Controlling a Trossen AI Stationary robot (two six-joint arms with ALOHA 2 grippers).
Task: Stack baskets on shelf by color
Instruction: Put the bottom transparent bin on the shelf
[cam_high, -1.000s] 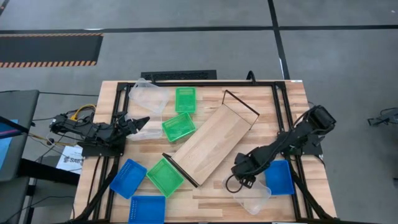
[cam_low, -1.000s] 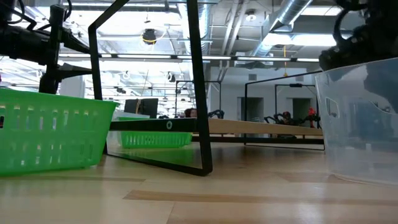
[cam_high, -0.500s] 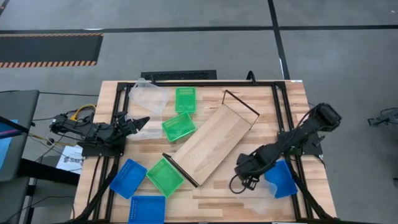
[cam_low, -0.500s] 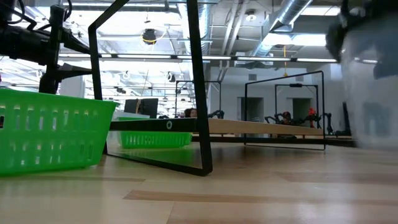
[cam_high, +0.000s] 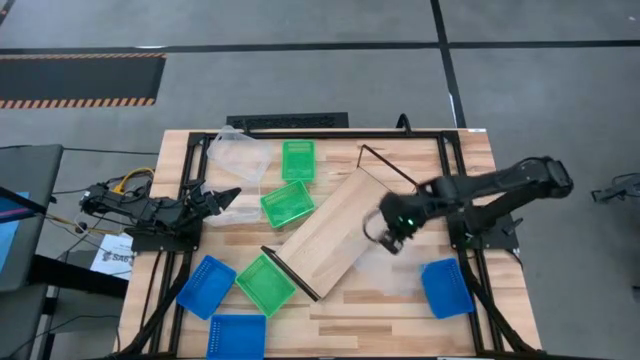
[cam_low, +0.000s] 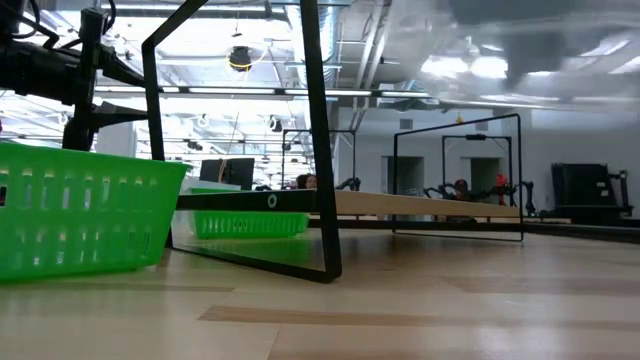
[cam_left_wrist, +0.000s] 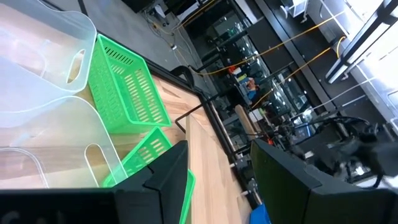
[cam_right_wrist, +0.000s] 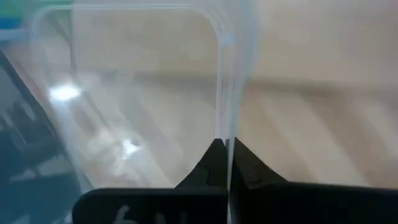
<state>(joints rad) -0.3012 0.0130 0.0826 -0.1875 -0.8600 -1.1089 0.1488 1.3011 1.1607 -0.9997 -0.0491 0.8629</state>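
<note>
Right hand (cam_high: 385, 228) positioned over the right edge of the shelf (cam_high: 340, 232), near its middle. Fingers (cam_right_wrist: 214, 163) pinched tight on the rim of a clear basket (cam_right_wrist: 143, 93), as shown in the right wrist view; basket lifted off the tabletop (cam_high: 470, 170) and hanging beside the shelf's right edge, faint and blurred from above.

Left hand (cam_high: 222, 198) parked at the left side of the tabletop, fingers parted by a narrow gap, gripping nothing. Two more clear baskets (cam_left_wrist: 43, 106) directly ahead of it, overlapping.

Shelf lying diagonally across the middle of the tabletop, black frames at both ends, board bare.

Green baskets, three counted:
- one (cam_high: 298, 160) at the far side, left of the shelf's upper end;
- one (cam_high: 287, 204) just below it, close beside the shelf's left edge;
- one (cam_high: 265, 283) near the shelf's lower end, against the black frame.

Blue baskets, three counted:
- one (cam_high: 206, 286) at the lower left, just beside the lowest green basket;
- one (cam_high: 237, 336) at the near edge, below it;
- one (cam_high: 446, 287) at the lower right, well apart from the other two, below the right arm.

Low view: green basket (cam_low: 80, 220) at left foreground, shelf frame (cam_low: 318, 150) upright beside it.
</note>
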